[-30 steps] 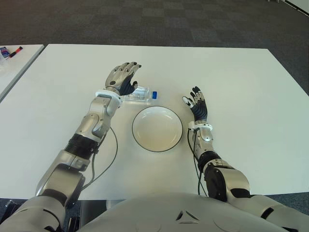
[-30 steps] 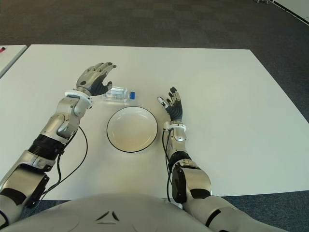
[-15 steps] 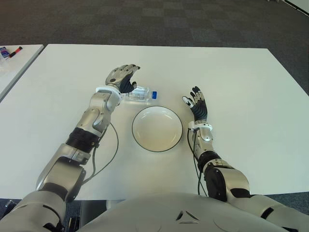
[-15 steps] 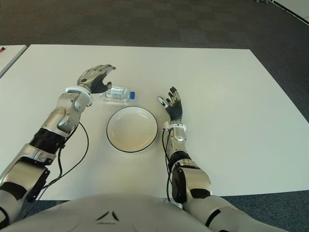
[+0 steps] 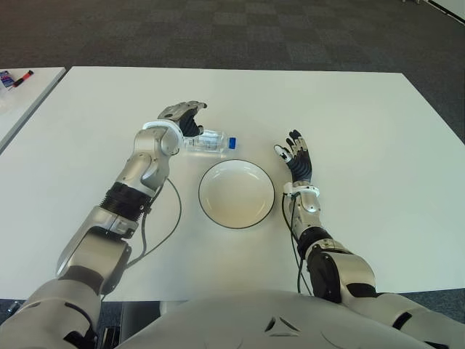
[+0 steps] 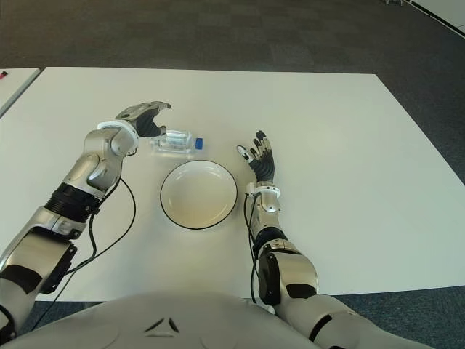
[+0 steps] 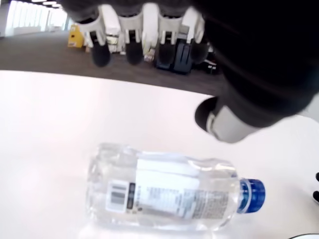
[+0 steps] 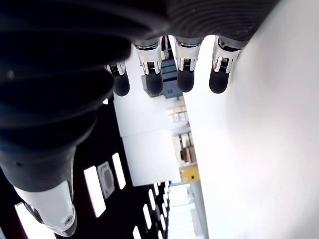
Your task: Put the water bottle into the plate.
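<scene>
Clear water bottle (image 7: 169, 193) lying flat | left hand (image 5: 183, 118) spread above | base end in view

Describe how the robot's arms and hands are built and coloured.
Both arms are silver-grey metal shells with black ribbed joint sections and white wrist cuffs. The left hand and right hand have grey-and-black segmented fingers with dark tips. A thin black cable loops beside the left forearm.

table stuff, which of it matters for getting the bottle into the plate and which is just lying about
Part of the job:
- water bottle, lying on its side beyond the plate
- plate, nothing in it
- left hand, open, over the bottle's base end
- table

Just lying about:
- right hand, open, idle to the right of the plate
- markers on the neighbouring table at far left
</scene>
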You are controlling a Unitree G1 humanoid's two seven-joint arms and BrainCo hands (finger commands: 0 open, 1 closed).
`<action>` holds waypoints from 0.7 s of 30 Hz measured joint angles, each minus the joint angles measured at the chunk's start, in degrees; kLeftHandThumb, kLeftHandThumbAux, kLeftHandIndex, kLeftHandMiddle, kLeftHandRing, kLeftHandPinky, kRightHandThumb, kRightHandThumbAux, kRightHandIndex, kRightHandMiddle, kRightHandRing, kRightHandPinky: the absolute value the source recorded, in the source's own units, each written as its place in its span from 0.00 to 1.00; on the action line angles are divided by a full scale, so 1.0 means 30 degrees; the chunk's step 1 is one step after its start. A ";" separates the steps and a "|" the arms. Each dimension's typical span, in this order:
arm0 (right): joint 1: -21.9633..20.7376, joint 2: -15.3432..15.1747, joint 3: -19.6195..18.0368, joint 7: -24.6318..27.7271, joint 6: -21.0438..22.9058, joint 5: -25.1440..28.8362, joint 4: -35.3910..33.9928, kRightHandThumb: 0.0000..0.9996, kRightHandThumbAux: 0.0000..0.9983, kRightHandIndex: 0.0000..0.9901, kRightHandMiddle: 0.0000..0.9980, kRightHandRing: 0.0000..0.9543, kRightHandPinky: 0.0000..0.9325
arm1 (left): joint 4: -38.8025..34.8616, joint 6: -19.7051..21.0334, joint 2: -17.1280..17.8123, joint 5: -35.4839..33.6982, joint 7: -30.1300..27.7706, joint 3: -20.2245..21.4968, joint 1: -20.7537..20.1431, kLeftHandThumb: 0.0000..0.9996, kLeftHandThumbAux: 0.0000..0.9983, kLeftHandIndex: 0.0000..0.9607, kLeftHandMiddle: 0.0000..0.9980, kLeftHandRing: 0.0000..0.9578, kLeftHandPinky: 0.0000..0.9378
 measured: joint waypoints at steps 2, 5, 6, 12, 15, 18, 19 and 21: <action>-0.0002 0.0002 0.0006 -0.0018 0.0000 -0.0012 0.0006 0.07 0.74 0.08 0.06 0.05 0.10 | 0.0005 0.0279 -0.0001 -0.0277 -0.0610 0.0005 -0.0183 0.55 0.65 0.00 0.00 0.00 0.05; -0.0002 0.0008 0.0012 -0.0062 0.0000 -0.0021 0.0006 0.06 0.74 0.08 0.06 0.05 0.10 | 0.0014 0.0648 -0.0009 -0.0642 -0.1340 0.0004 -0.0388 0.55 0.63 0.00 0.01 0.02 0.08; -0.0002 0.0009 0.0011 -0.0070 0.0000 -0.0021 0.0006 0.06 0.74 0.08 0.06 0.05 0.10 | 0.0012 0.0776 -0.0009 -0.0756 -0.1544 0.0004 -0.0452 0.55 0.62 0.00 0.02 0.03 0.09; -0.0013 0.0011 0.0005 -0.0072 0.0001 -0.0016 0.0018 0.06 0.74 0.08 0.06 0.05 0.10 | -0.0087 0.1459 0.0010 -0.1148 -0.2528 -0.0055 -0.0772 0.55 0.58 0.00 0.05 0.06 0.11; -0.0024 0.0011 0.0005 -0.0082 0.0001 -0.0019 0.0022 0.06 0.74 0.08 0.06 0.05 0.10 | -0.0146 0.1614 0.0099 -0.1192 -0.2881 -0.0247 -0.0820 0.55 0.55 0.00 0.07 0.09 0.12; -0.0030 0.0011 0.0014 -0.0117 0.0001 -0.0038 0.0025 0.06 0.74 0.08 0.06 0.05 0.10 | -0.0206 0.1677 0.0236 -0.1208 -0.3140 -0.0499 -0.0828 0.53 0.54 0.00 0.08 0.10 0.13; -0.0031 0.0011 0.0018 -0.0131 0.0002 -0.0050 0.0027 0.06 0.74 0.08 0.07 0.05 0.10 | -0.0217 0.1683 0.0262 -0.1218 -0.3201 -0.0544 -0.0828 0.53 0.53 0.00 0.09 0.11 0.13; -0.0034 0.0009 0.0017 -0.0145 0.0002 -0.0067 0.0032 0.06 0.74 0.08 0.07 0.06 0.10 | -0.0229 0.1683 0.0294 -0.1244 -0.3230 -0.0582 -0.0829 0.52 0.53 0.00 0.09 0.11 0.13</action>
